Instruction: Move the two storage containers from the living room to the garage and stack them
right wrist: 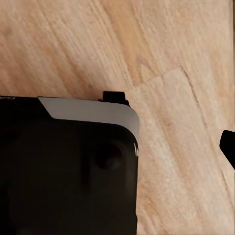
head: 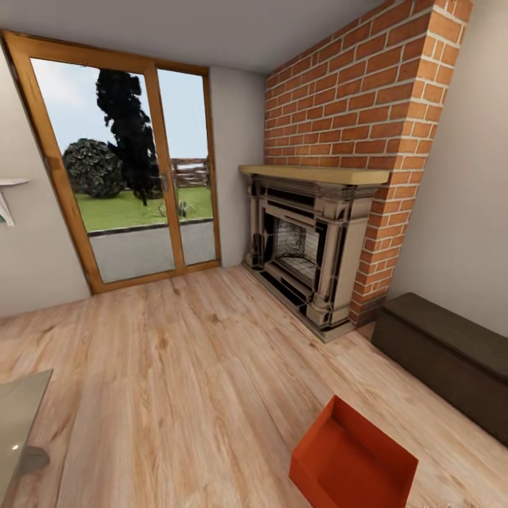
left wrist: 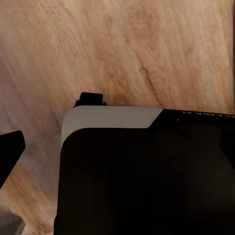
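One orange-red lidless storage container sits on the light wood-plank floor of the living room, low and right in the head view, tilted corner-on toward me with nothing in it. The second container is out of view. In the left wrist view, one black finger of the left gripper shows at the frame's edge, above wood planks and my own dark body panel. The right wrist view likewise shows one black finger of the right gripper at the edge. Both grippers look open and hold nothing.
A red brick fireplace stands ahead on the right. A long low dark cabinet runs along the right wall, close to the container. A wood-framed glass door is ahead on the left. A glass tabletop corner juts in at lower left.
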